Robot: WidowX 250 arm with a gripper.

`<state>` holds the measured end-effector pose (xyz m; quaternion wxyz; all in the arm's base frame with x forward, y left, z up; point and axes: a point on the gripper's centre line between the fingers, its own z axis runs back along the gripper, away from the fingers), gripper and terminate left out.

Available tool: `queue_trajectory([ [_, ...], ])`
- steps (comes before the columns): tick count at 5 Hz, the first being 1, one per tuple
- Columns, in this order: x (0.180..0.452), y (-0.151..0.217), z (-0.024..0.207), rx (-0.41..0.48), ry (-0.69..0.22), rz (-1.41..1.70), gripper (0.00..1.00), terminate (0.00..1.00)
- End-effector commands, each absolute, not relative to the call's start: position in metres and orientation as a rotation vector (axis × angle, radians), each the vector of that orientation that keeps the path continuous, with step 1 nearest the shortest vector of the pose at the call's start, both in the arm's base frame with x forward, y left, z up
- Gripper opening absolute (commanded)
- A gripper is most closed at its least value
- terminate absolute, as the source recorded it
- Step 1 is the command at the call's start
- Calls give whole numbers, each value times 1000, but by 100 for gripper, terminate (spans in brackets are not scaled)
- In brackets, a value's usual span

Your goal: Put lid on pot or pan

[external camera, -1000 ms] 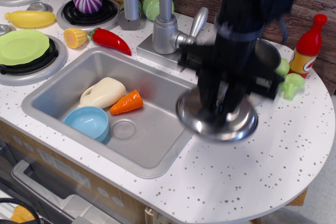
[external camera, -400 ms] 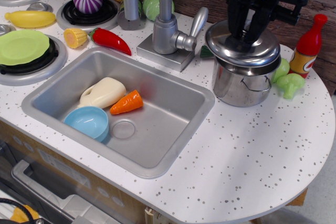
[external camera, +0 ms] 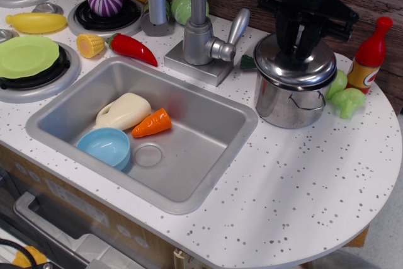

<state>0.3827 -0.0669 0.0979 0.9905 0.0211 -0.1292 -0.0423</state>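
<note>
Lid level, knob-up atop pot

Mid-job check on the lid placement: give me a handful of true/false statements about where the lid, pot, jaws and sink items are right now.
1. The lid sits on top of the pot. True.
2. The pot stands inside the sink. False: it stands on the counter, to the right of the sink.
3. The gripper is directly over the lid, its jaws down at the lid's centre. True, though whether they are clamped on the knob cannot be told.
4. The orange carrot lies on the green plate. False: it lies in the sink, beside the light-blue bowl.
5. The red bottle stands to the right of the pot. True.
</note>
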Motion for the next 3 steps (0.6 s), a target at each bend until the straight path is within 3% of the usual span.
queue_trajectory([
  [1,398,-65,108,20,-332,-113,0,0],
  [2,401,-67,103,13,-368,-106,100,0],
  [3,401,-67,103,13,-368,-106,100,100],
])
